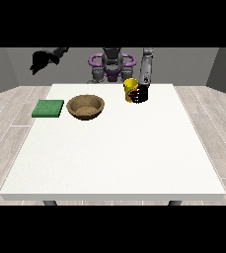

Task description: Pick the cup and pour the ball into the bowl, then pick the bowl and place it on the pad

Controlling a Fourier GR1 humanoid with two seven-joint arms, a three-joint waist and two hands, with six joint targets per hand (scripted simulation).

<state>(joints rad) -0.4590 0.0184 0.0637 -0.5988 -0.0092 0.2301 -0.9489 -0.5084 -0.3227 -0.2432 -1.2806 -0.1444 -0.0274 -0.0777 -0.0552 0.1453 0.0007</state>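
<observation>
A yellow cup (130, 88) stands upright near the table's far edge, right of centre. The hand at the view's right (140, 94) is against the cup's right side with its fingers curled round it. The ball is hidden from this view. A brown wooden bowl (86, 106) sits to the left of the cup, apart from it. Further left lies a flat green pad (48, 108) near the table's left edge. The hand at the view's left (39, 61) is raised high above and beyond the table's far left corner, holding nothing.
The white table (114, 153) stretches wide toward the camera in front of the bowl and cup. The robot's torso (112, 64) stands behind the far edge. Grey wooden floor surrounds the table.
</observation>
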